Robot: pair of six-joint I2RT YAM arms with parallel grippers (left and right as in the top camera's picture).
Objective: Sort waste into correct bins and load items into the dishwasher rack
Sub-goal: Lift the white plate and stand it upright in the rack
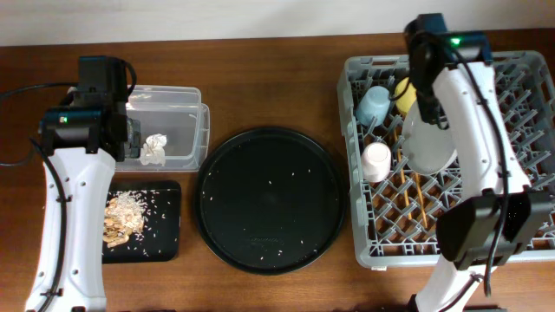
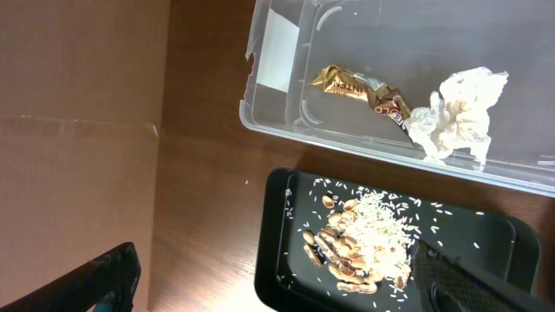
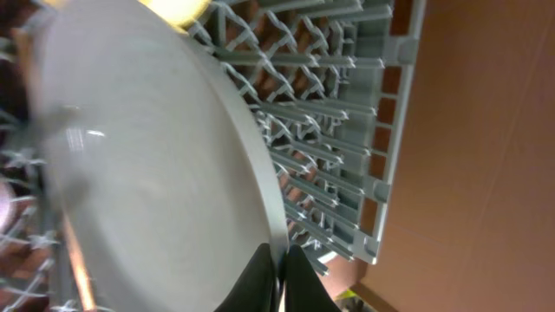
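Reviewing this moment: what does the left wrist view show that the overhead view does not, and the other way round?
Only the left wrist view: the gold-brown wrapper lying in the clear box beside the tissue; from overhead the left arm hides it.
Only overhead: the dishwasher rack holding the blue cup, pink cup and plate, and the round black tray.
Both: the clear box, the tissue in it, and the shallow black tray with food scraps.
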